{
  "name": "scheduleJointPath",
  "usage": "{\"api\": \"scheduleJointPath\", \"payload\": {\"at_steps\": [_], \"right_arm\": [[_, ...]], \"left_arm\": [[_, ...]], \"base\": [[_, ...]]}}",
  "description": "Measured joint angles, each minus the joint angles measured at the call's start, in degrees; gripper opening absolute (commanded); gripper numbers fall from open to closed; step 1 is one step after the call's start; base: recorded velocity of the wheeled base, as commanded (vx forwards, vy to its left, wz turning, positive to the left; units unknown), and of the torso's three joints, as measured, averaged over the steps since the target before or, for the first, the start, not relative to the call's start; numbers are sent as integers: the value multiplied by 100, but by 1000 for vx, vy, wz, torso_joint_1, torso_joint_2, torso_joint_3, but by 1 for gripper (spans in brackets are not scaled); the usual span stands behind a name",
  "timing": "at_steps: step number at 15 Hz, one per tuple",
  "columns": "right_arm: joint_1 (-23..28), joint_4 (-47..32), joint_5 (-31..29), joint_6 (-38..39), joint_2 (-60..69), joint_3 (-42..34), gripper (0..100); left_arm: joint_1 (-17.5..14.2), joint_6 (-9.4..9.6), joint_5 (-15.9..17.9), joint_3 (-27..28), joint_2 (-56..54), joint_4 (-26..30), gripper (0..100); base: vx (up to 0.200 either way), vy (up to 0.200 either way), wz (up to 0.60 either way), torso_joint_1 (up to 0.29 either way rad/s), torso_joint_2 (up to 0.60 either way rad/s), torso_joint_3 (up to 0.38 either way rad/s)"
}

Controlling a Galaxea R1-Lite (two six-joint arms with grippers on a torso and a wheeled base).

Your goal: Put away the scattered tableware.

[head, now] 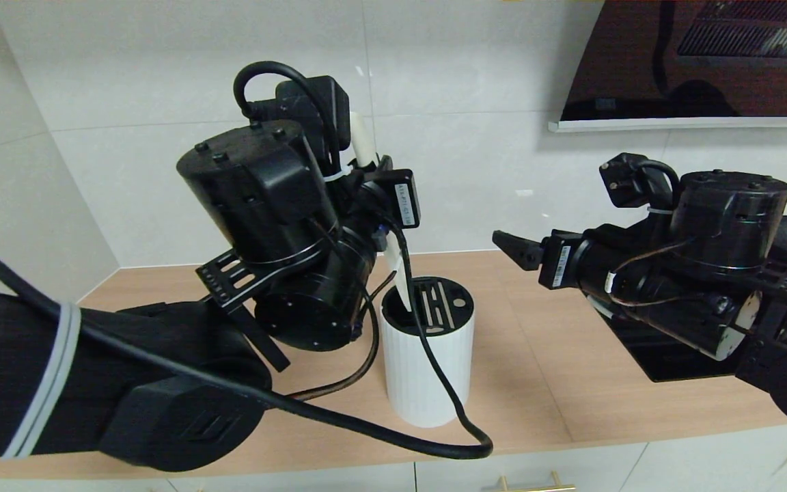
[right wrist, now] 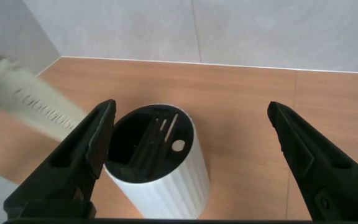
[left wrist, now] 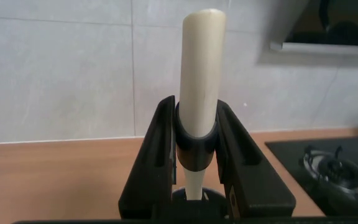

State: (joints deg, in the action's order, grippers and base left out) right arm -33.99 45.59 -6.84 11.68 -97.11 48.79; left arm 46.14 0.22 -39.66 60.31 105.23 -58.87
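Holding a utensil point(left wrist: 201, 56) tip-down at the holder point(head: 427, 362), for slotting in.
Gripping the cream handle firmly in the left claw point(left wrist: 197, 134), upright, so as to line the tip with a slot in the lid; touching the slots or perhaps already inside, hard to tell behind the arm. Aiming at a holder set upright near the front edge of the counter point(head: 537, 355), just left of the hob point(head: 667, 362), slotted lid facing up to receive. Hovering the right claw point(right wrist: 188, 121) near the holder on the hob side, spread wide and empty, likely to steady it should the tip catch. Judging the step as mid-insertion: needs a straight descent, then release.
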Motion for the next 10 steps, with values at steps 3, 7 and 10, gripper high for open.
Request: {"api": "scheduleJointPath", "payload": {"at_steps": [3, 7, 10], "right_arm": [[0, 0, -2, 0, 0, -2, 100], [0, 4, -2, 0, 1, -9, 100], [0, 4, -2, 2, 22, -26, 100]], "left_arm": [[-30, -6, -5, 13, 144, -48, 0], [-177, -38, -6, 79, 412, -178, 0], [-190, -57, -5, 96, 560, -193, 0]], "base": [[0, 0, 0, 0, 0, 0], [0, 0, 0, 0, 0, 0], [0, 0, 0, 0, 0, 0]]}}
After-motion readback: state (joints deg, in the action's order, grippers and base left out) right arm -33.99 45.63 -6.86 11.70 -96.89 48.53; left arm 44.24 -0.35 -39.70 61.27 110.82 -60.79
